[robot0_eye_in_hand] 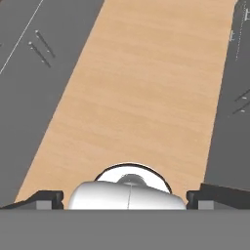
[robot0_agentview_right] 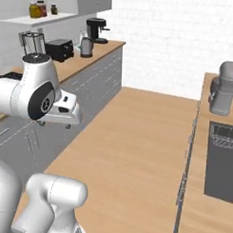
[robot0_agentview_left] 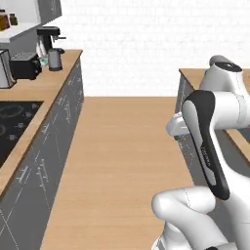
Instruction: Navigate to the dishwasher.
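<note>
Wide-spread, empty gripper point(robot0_eye_in_hand: 125, 199) low in frame over open wood floor point(robot0_eye_in_hand: 146, 88) between grey cabinet rows point(robot0_eye_in_hand: 29, 73).

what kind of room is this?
A rendered galley-style kitchen: a coffee machine and toaster on the wooden counter, a black cooktop, grey cabinets, and a sink in the opposite counter.

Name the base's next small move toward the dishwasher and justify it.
Probably roll forward along the wooden floor, scanning both cabinet runs. The left cabinets show short thin handles, no long black bar, so the dishwasher isn't identifiable yet. The aisle ahead looks open.
</note>
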